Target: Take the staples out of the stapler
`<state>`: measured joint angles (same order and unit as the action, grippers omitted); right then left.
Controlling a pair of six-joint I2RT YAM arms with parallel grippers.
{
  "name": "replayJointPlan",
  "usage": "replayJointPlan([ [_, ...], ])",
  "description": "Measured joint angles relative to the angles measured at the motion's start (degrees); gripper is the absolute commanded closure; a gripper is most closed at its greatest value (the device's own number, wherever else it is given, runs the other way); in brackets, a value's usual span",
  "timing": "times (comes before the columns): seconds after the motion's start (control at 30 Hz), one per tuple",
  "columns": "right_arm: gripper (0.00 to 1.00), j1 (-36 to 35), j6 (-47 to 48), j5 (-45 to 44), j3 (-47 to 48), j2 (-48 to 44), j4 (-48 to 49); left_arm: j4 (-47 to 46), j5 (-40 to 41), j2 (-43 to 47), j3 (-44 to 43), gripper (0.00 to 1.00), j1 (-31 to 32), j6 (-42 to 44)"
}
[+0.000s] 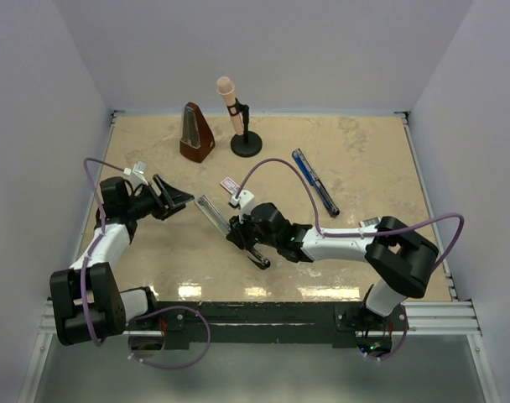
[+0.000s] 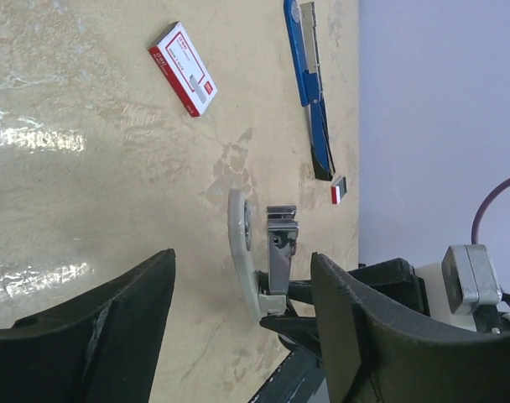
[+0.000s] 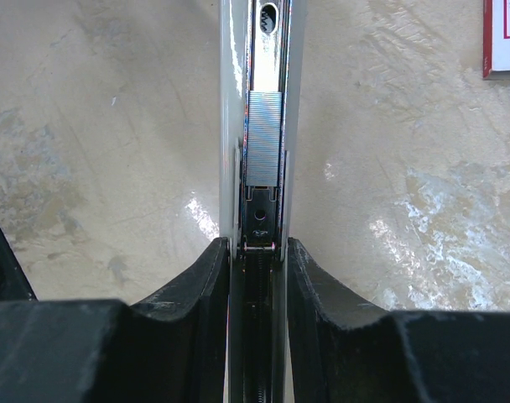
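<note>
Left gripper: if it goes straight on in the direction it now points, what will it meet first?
Probably the stapler, which the right gripper holds by its rail: its end lies straight ahead, framed by the open left gripper. How far ahead is unclear.

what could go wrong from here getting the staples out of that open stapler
The silvery ribbed staples sit in the white stapler's narrow metal rail; a tilt might scatter them. The open left gripper looks broad beside that rail, so reaching in may knock the stapler askew in the right gripper, which clamps its sides.
</note>
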<state>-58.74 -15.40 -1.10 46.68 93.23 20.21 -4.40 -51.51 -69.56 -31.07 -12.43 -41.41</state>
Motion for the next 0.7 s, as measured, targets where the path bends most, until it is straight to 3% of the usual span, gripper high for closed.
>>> replayJointPlan([
  [0.57,1.00,-0.02,-2.16,-0.39,0.00,-0.94,0.72,-4.85,4.46,-0.50,0.13,0.25,8.63,-3.98],
  [0.7,1.00,-0.02,-2.86,-0.11,0.00,-0.87,1.53,-6.27,6.23,-1.66,0.35,0.29,11.10,-4.68],
])
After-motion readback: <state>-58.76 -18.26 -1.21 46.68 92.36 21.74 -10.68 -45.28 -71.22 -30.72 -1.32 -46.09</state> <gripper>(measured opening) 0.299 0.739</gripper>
